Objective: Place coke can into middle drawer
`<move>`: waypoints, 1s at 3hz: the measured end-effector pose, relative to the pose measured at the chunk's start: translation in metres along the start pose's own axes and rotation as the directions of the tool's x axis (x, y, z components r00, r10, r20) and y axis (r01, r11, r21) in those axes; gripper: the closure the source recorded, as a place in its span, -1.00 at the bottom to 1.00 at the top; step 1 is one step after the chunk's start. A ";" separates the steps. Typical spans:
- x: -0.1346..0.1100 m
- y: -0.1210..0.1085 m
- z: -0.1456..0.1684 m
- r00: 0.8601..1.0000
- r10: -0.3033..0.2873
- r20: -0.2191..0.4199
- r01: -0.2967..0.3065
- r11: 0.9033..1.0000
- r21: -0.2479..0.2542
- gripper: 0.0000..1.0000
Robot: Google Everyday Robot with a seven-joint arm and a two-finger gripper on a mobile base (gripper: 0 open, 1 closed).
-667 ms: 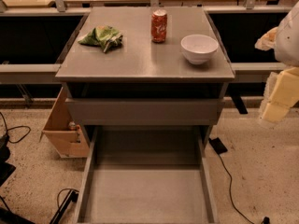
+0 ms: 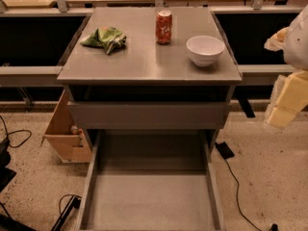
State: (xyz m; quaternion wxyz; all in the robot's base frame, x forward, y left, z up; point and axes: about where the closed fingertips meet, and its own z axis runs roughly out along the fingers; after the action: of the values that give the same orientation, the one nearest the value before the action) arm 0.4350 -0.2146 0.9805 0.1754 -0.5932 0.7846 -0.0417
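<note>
The coke can (image 2: 163,27) stands upright at the back middle of the grey cabinet top (image 2: 144,64), between a green snack bag (image 2: 106,38) and a white bowl (image 2: 205,49). The middle drawer (image 2: 151,196) is pulled out wide below, and its flat grey floor is bare. My gripper (image 2: 281,110), on a cream-coloured arm, hangs at the right edge of the view. It is beside the cabinet above the level of its top, well to the right of the can and touching nothing.
The shut top drawer front (image 2: 147,114) sits above the open drawer. A cardboard box (image 2: 65,129) leans on the floor to the cabinet's left. Cables (image 2: 231,177) run over the speckled floor on both sides. Dark shelves and a wooden bench stand behind.
</note>
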 end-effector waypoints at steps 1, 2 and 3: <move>-0.011 -0.016 0.002 0.997 0.033 0.074 -0.040 0.994 0.101 -1.00; -0.019 -0.040 0.032 0.953 0.105 0.283 -0.149 0.979 0.140 -1.00; -0.040 -0.065 0.039 0.878 0.108 0.467 -0.214 0.960 0.179 -1.00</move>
State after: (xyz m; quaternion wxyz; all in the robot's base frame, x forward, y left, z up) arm 0.5167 -0.1900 0.9706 0.4220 -0.4951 0.7590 0.0240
